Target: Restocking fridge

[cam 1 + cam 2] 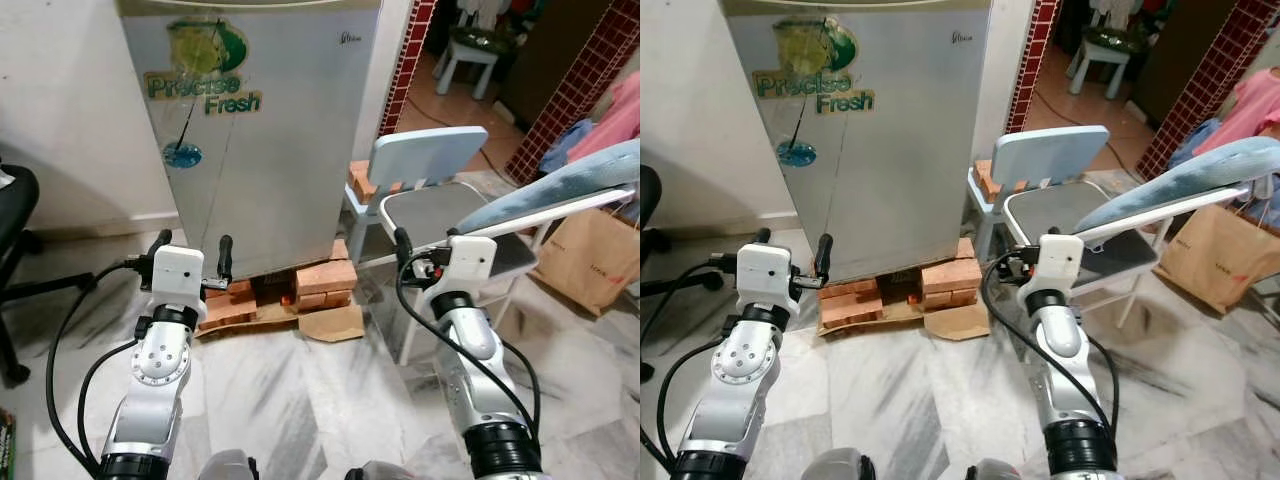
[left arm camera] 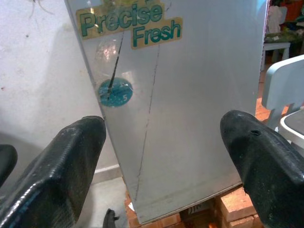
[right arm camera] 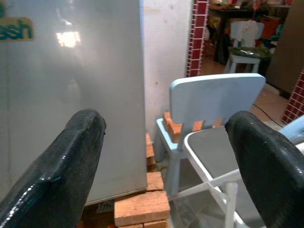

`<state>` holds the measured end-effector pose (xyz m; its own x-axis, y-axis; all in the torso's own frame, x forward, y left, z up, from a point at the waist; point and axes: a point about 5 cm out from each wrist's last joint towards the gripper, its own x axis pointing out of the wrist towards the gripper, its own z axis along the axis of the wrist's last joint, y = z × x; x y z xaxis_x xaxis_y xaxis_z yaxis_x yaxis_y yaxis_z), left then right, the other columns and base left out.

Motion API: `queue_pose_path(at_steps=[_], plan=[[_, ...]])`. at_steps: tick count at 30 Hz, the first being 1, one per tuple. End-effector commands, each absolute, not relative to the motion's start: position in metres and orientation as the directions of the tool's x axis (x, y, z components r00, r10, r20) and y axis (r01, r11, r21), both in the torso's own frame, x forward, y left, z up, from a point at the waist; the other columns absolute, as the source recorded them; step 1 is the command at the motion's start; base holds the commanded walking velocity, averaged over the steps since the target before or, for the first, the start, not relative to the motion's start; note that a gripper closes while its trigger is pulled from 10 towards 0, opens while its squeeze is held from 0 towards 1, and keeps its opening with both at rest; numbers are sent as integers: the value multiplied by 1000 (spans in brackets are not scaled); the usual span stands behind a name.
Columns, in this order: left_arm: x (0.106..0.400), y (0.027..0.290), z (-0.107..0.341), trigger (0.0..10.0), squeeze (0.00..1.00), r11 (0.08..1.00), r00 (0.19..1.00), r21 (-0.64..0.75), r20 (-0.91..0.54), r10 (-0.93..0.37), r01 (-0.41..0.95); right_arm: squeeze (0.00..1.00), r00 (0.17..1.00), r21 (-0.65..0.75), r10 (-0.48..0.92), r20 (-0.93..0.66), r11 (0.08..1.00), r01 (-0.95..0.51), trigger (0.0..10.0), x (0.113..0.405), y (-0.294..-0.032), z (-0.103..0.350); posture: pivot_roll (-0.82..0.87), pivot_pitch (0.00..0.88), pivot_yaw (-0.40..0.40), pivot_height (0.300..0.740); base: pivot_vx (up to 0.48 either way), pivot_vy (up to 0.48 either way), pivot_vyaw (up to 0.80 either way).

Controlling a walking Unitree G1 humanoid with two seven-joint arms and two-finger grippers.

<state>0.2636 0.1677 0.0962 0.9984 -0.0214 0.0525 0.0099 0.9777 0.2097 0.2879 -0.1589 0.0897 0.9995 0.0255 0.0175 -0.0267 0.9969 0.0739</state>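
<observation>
A silver fridge (image 1: pixel 260 130) with a "Precise Fresh" sticker (image 1: pixel 205 90) stands straight ahead with its door closed, raised on red bricks (image 1: pixel 325 275). My left gripper (image 1: pixel 193 247) is held low in front of the fridge's lower left corner, open, with nothing between its fingers (image 2: pixel 66 161). My right gripper (image 3: pixel 166 121) is held to the right of the fridge, facing its right edge and the chairs. It is open and empty, its fingers (image 3: pixel 71 152) wide apart. Neither gripper touches the fridge.
A small light-blue chair (image 1: pixel 425 155) and a grey folding chair (image 1: pixel 440 210) stand right of the fridge. A blue padded board (image 1: pixel 560 185) lies over them, above a brown paper bag (image 1: pixel 590 255). A black office chair (image 1: pixel 15 210) is at the left. Cardboard (image 1: pixel 335 322) lies under the bricks.
</observation>
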Motion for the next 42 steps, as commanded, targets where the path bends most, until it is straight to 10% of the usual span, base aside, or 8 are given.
queue_pose_path(at_steps=[1, 27, 42], plan=[[263, 170, 95, 10000, 0, 977, 999, 215, 40, -27, 17, 0, 999, 74, 28, 17, 997, -29, 10000, 289, -158, 92, 56, 25, -62, 740, 0, 480, 0], [266, 177, 99, 10000, 0, 979, 996, 187, 29, -85, 78, 0, 1000, 75, 24, 17, 997, -25, 10000, 290, -155, 92, 60, 33, -56, 740, 105, 444, 0], [263, 169, 98, 10000, 0, 982, 992, 155, 33, -118, 112, 0, 1000, 57, 22, 21, 998, -23, 10000, 292, -159, 95, 53, 38, -67, 740, 351, 0, 0]])
